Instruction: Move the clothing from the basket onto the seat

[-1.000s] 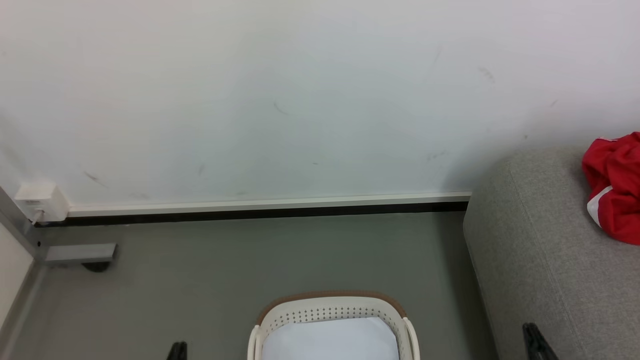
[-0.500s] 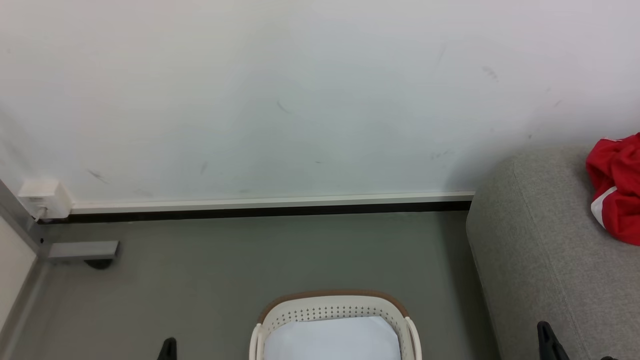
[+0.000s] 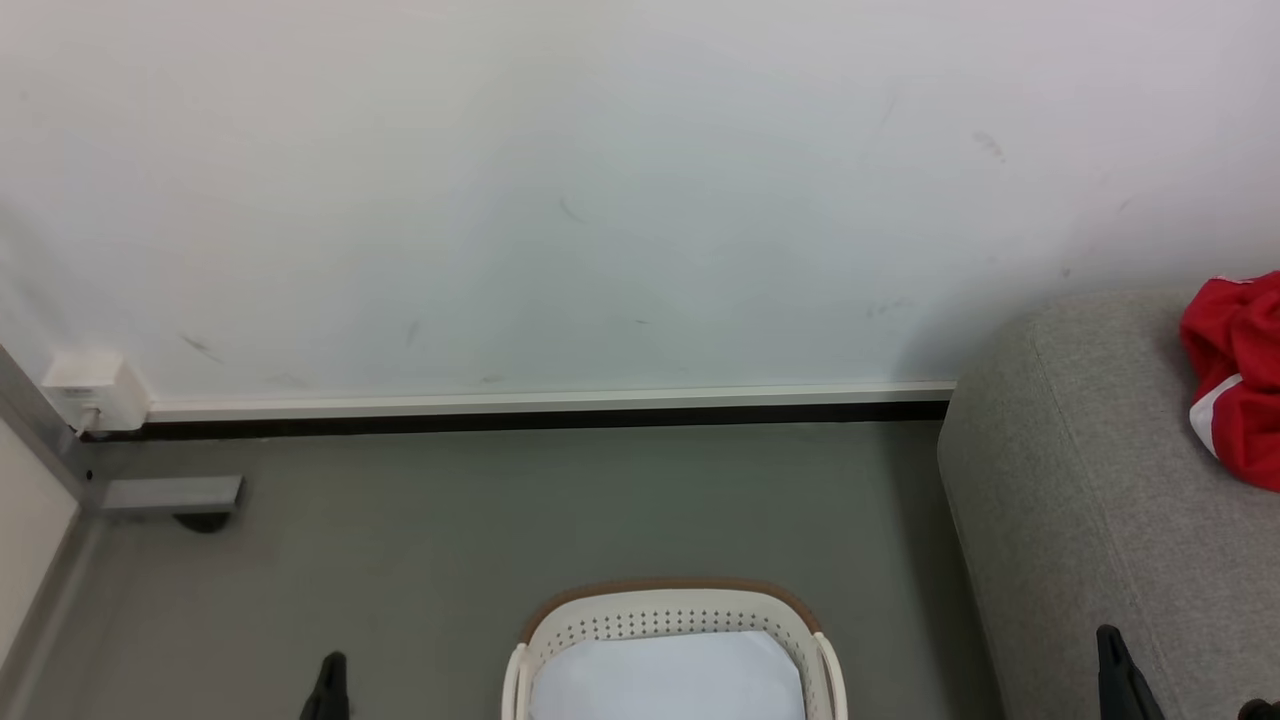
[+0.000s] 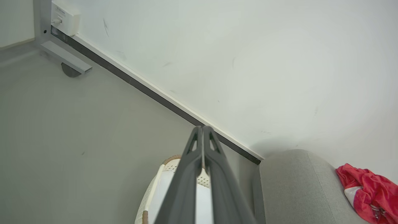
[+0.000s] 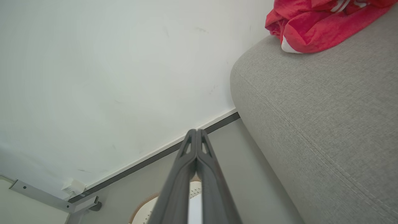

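Now that both pairs of jaws have closed, the left gripper [image 4: 202, 128] and the right gripper [image 5: 196, 130] each show their two dark fingers pressed flat together with nothing between them. In the head view their tips poke up at about 7 and 5 o'clock. Between them at 6 o'clock stands the basket [image 3: 668, 592]. The part of it in view holds a flat white sheet [image 3: 665, 680] and nothing red, though its near end is cut off by the picture's edge. The clothing [image 3: 1236, 385] lies in a crumpled red heap on the sofa [image 3: 1070, 480] out at 3 o'clock, well apart from either gripper; whether the heap is one garment or two I cannot tell. Empty shut jaws and red cloth on the cushion suggest the moving is done, or nearly so, and the arms are settling. Against the picture of a second ago, the left tip sits further toward 9 o'clock and the right toward 3. The whole scene has also slid slightly, so the camera itself has moved, while the clothing and basket look undisturbed.
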Robot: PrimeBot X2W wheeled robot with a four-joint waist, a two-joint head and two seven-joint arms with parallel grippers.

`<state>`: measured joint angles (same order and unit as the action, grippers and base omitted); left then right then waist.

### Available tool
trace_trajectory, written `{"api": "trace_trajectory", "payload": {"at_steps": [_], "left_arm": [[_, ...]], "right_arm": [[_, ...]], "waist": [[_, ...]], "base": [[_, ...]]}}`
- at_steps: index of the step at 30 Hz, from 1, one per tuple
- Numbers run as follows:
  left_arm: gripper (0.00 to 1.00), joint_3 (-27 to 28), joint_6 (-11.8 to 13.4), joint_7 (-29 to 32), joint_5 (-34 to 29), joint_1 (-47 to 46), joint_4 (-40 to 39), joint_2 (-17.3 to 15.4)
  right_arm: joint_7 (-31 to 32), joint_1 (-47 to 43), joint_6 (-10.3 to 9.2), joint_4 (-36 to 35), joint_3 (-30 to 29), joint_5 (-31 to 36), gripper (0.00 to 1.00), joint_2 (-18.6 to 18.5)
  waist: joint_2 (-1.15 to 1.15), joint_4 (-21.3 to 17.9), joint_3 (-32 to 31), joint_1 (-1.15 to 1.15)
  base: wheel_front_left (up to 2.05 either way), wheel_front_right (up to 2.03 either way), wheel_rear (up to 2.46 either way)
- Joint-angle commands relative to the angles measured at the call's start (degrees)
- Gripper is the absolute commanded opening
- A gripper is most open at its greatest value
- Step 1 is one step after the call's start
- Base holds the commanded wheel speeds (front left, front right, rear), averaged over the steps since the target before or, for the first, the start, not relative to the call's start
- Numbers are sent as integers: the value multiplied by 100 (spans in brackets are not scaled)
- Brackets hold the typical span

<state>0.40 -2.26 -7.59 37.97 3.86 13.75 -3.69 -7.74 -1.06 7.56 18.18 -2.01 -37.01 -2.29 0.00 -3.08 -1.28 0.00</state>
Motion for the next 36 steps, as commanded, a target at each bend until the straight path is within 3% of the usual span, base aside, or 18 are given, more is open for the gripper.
{"api": "trace_trajectory", "payload": {"at_steps": [1,36], "left_arm": [[0,58,-34,52,279,-152,-73,-12],[0,331,-275,703,2729,-575,-31,24]], "right_arm": [[60,193,-3,-121,-33,-265,0,-52],[715,469,-7,-276,-238,-2756,0,-70]], "waist": [[0,6,3,0],[0,117,55,0]], "base": [[0,0,0],[0,0,0]]}}
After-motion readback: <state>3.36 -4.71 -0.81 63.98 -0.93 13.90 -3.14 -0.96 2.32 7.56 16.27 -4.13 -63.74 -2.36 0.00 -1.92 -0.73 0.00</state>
